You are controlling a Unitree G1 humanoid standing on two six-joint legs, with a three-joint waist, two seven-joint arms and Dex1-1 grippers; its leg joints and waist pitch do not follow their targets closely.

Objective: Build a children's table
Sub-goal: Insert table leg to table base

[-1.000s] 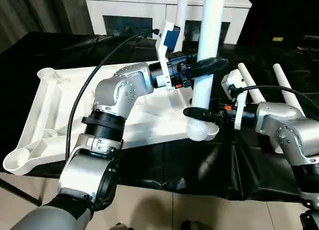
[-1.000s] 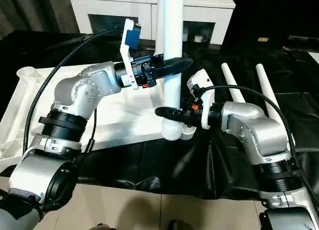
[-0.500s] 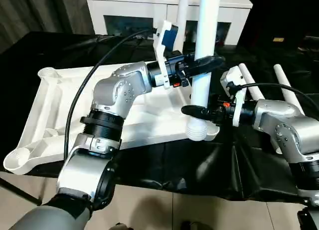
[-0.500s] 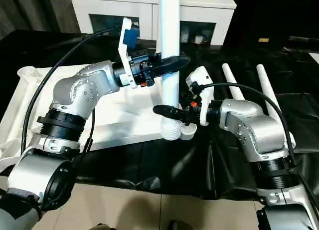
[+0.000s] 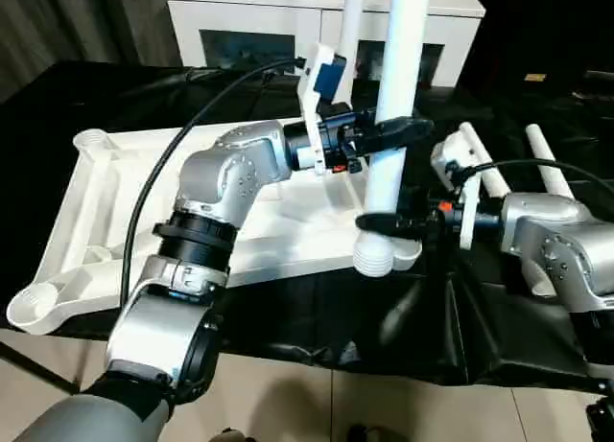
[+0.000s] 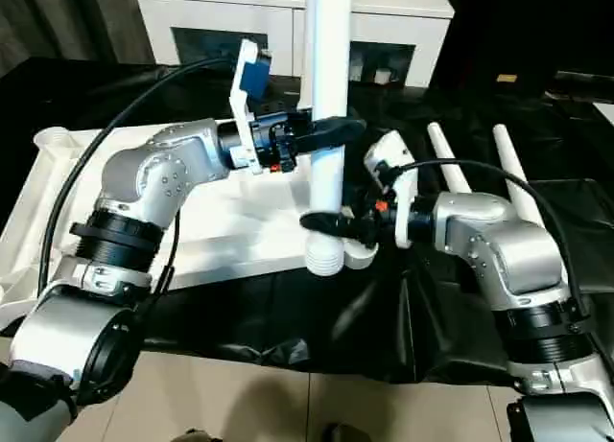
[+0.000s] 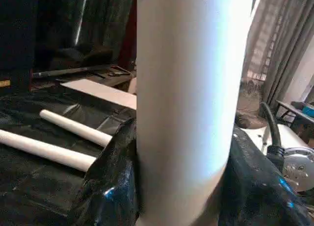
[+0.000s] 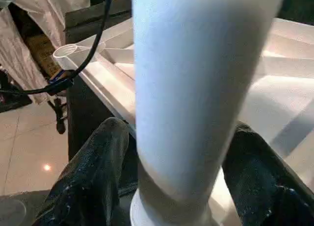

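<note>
The white tabletop (image 5: 115, 202) lies underside up on the black cloth. My left gripper (image 5: 401, 128) is shut on a long white leg (image 5: 395, 78) held nearly upright. The black fingers (image 7: 115, 177) press against both sides of it. The leg's ribbed lower end (image 5: 373, 258) hangs just beside the near right corner socket (image 5: 411, 254). My right gripper (image 5: 380, 221) stands open around the leg low down, with a thin gap at each finger (image 8: 95, 172). A second leg (image 5: 350, 20) stands upright behind. Two more legs (image 5: 480, 159) lie on the cloth at the right.
A white cabinet (image 5: 259, 20) with glass fronts stands behind the work. Black cloth (image 5: 403, 327) drapes over the front edge, with pale floor tiles (image 5: 317, 404) below. A black cable (image 5: 182, 145) loops over my left arm.
My right gripper's fingers have widened and let go of the leg. The leg's lower end has shifted slightly left and down. My left gripper keeps its hold.
</note>
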